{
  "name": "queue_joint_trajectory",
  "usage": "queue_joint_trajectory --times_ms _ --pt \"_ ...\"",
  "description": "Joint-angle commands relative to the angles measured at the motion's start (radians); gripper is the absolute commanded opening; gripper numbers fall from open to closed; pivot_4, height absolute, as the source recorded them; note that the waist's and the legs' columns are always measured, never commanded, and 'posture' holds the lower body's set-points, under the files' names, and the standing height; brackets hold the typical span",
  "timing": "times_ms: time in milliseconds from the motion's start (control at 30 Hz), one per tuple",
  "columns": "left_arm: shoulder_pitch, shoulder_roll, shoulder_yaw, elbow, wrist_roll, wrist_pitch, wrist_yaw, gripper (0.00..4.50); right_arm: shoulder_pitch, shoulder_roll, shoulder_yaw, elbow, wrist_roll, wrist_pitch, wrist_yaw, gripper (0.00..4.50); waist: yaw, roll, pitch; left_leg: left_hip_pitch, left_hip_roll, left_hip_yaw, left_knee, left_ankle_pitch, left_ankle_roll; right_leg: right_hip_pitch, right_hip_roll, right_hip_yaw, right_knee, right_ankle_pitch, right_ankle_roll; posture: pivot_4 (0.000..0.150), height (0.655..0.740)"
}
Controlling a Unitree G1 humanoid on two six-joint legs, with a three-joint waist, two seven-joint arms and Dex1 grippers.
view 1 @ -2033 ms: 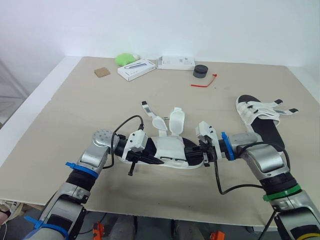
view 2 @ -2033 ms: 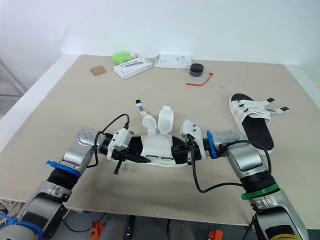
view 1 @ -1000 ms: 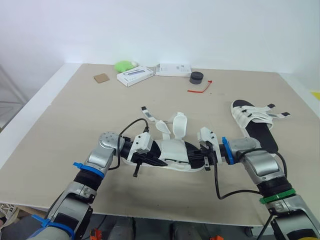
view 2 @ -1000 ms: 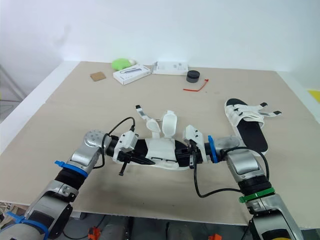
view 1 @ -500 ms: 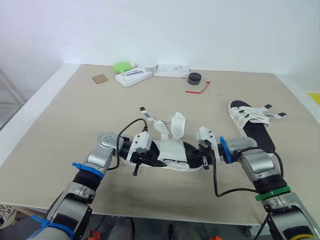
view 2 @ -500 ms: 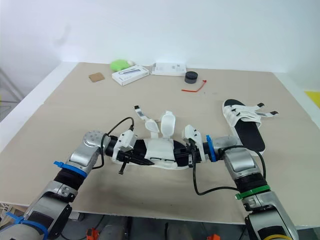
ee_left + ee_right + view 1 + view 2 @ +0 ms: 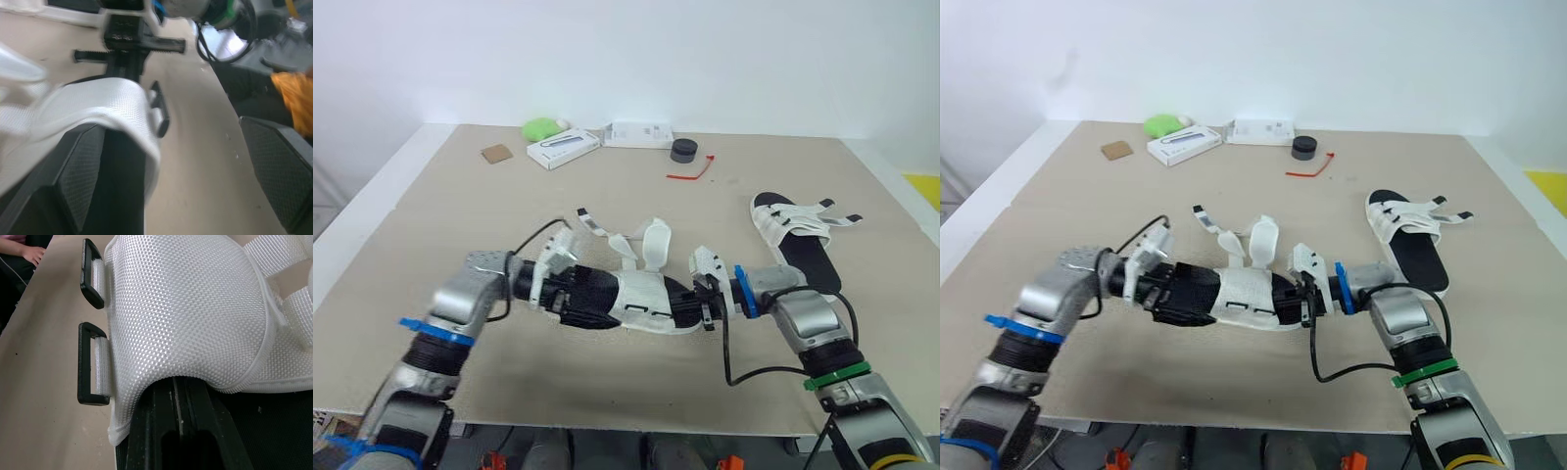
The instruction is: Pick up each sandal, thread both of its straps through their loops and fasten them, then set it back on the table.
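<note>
L arm has swung out to the left since 0.5 s ago, and the L pincer (image 7: 587, 299) now reaches further over the left end of the sandal (image 7: 646, 292). Its fingers (image 7: 80, 176) are wide apart: one lies against the black sole, the other well clear, so no grip there yet. R pincer (image 7: 703, 302) sits at the sandal's right end; can't tell if it's clamped. Sandal lies lengthwise btwn the two, near-centre on the desk (image 7: 460, 220). Both straps (image 7: 656, 243) flop up toward the far side, unthreaded. The two black loops (image 7: 92, 363) sit on the upper's near side. 2nd sandal (image 7: 798, 240) waits far right, straps loose too. Risks, as I judge: if L closes off-centre it could nip the white upper, not the sole, & twist the shoe. W/ a weak hold at the right end the sandal may pivot or slip on lift. R arm's cable (image 7: 729, 362) could snag.
</note>
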Motion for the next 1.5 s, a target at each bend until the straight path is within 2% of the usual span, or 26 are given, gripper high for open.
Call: queue_joint_trajectory --times_ms 33,133,233,367,567,933,1033,1233,1400,1433,1500 --pt "-0.034 0.028 0.096 -0.013 -0.099 0.143 0.066 4.48 0.036 0.006 0.088 0.087 -0.103 -0.006 -0.024 0.00 0.000 -0.001 0.000 0.000 0.000 0.000 0.000 0.000 0.000 0.000 0.000 0.000 0.000 0.000 -0.001 0.150 0.7400" --pt "-0.110 -0.049 0.156 0.146 -0.081 0.190 0.252 4.48 0.022 0.023 0.090 0.102 -0.104 -0.016 -0.025 0.00 0.000 -0.003 0.000 0.002 0.003 0.000 0.000 -0.001 -0.002 0.001 0.002 -0.001 0.000 -0.001 -0.001 0.150 0.7400" --pt "-0.175 -0.108 0.159 0.308 -0.027 0.203 0.387 4.48 0.015 0.032 0.092 0.107 -0.107 -0.024 -0.023 0.00 -0.001 -0.004 -0.001 0.004 0.004 0.000 0.000 -0.001 -0.002 0.002 0.002 -0.003 0.000 0.000 -0.002 0.150 0.7400" --pt "-0.275 -0.167 0.239 0.519 -0.048 0.299 0.527 4.48 0.012 0.039 0.093 0.109 -0.110 -0.026 -0.026 0.00 -0.007 -0.005 0.000 0.006 0.005 0.000 0.000 -0.001 -0.002 0.001 0.003 -0.004 0.000 0.003 -0.002 0.150 0.7400" --pt "-0.337 -0.177 0.273 0.690 -0.038 0.399 0.612 4.48 0.014 0.042 0.090 0.105 -0.111 -0.026 -0.031 0.00 -0.010 -0.005 0.000 0.006 0.009 -0.001 -0.003 -0.002 -0.003 0.001 0.009 -0.003 0.000 0.004 -0.003 0.150 0.7400" --pt "-0.486 -0.299 0.506 0.941 -0.088 0.324 0.848 4.48 0.035 0.042 0.089 0.078 -0.103 -0.012 -0.039 0.00 -0.010 -0.006 0.000 0.008 0.007 -0.001 -0.002 -0.004 -0.006 0.000 0.006 -0.003 0.000 0.004 -0.003 0.150 0.7400" --pt "-0.511 -0.324 0.532 0.986 -0.083 0.315 0.906 4.48 0.031 0.042 0.085 0.074 -0.099 -0.005 -0.039 0.00 -0.010 -0.006 0.000 0.008 0.007 -0.001 -0.003 -0.004 -0.007 0.000 0.007 -0.003 0.000 0.004 -0.003 0.150 0.7400" --pt "-0.548 -0.363 0.581 1.073 -0.067 0.172 1.014 4.48 0.028 0.046 0.086 0.075 -0.100 -0.003 -0.042 0.00 -0.010 -0.006 0.000 0.008 0.007 -0.001 -0.002 -0.005 -0.008 0.000 0.007 -0.003 0.000 0.004 -0.003 0.150 0.7400" --pt "-0.575 -0.379 0.591 1.119 -0.054 0.083 1.050 4.48 0.030 0.049 0.088 0.073 -0.100 0.000 -0.047 0.00 -0.011 -0.006 0.000 0.009 0.007 -0.001 -0.002 -0.005 -0.008 0.000 0.007 -0.003 0.000 0.004 -0.003 0.150 0.7400" --pt "-0.578 -0.379 0.590 1.125 -0.053 0.077 1.050 3.97 0.031 0.049 0.088 0.072 -0.099 0.001 -0.048 0.00 -0.011 -0.006 0.000 0.009 0.007 -0.001 -0.002 -0.005 -0.008 0.000 0.007 -0.003 0.000 0.004 -0.003 0.150 0.7400" --pt "-0.582 -0.379 0.585 1.132 -0.048 0.061 1.049 3.29 0.032 0.049 0.087 0.071 -0.099 0.004 -0.048 0.00 -0.012 -0.006 0.000 0.009 0.007 -0.001 -0.003 -0.005 -0.008 0.000 0.007 -0.003 0.000 0.004 -0.003 0.150 0.7400"
